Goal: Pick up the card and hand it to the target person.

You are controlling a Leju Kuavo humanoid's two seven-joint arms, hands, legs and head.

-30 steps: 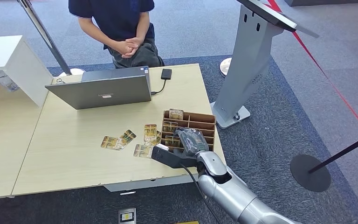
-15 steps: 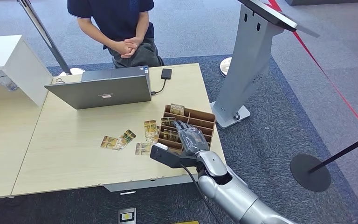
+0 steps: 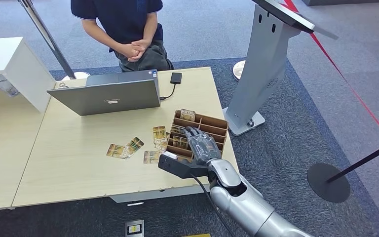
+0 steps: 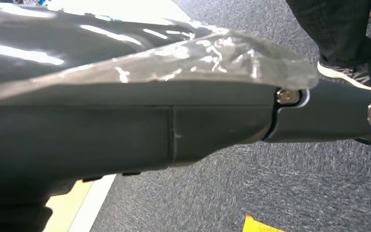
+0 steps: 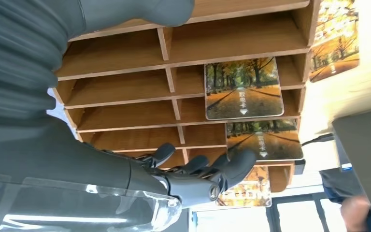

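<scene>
Here the right robot hand (image 3: 201, 146) hovers empty, fingers (image 5: 232, 166) spread, over the wooden rack (image 3: 216, 129) whose slots stand each card (image 5: 244, 88) upright for pinching.

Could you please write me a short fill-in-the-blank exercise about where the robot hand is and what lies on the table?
1. The right robot hand reaches over the wooden ____ that holds cards.
2. The laptop on the table is ____.
3. Several cards lie loose on the table between the laptop and the ____ edge of the table.
4. The person behind the table has both hands ____.

Missing words: rack; open; near; clasped
</scene>
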